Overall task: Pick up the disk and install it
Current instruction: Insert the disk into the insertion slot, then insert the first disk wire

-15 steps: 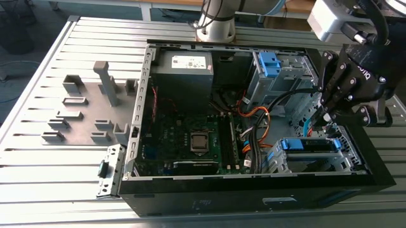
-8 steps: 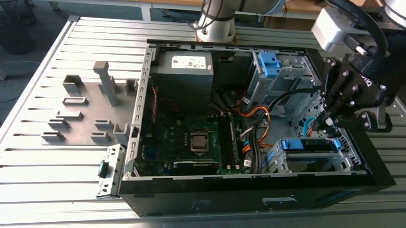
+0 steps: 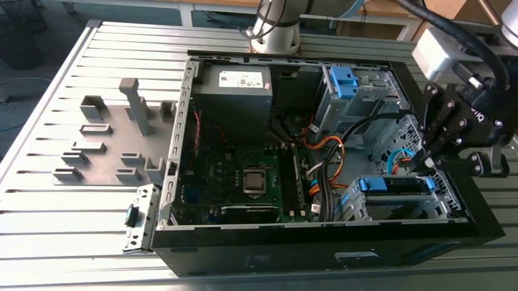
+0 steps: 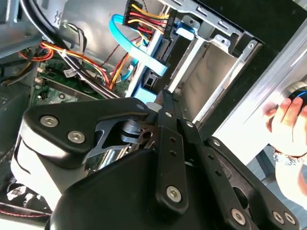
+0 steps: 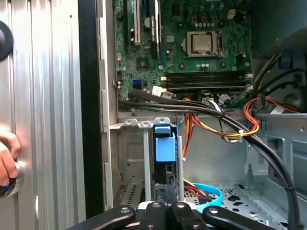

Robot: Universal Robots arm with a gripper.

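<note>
While exterior view has claw (image 3: 426, 164), fingers closed together, tip at disk (image 3: 380, 185) seated in bay (image 3: 368, 207) just below it, both wrist views add a hand (image 4: 288, 115) outside case (image 4: 268, 21), well off claw.

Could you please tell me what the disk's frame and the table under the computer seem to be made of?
The disk has a bright blue frame, matte and moulded, probably plastic. The table is pale grey with long parallel slots and a dull sheen, likely aluminium.
</note>
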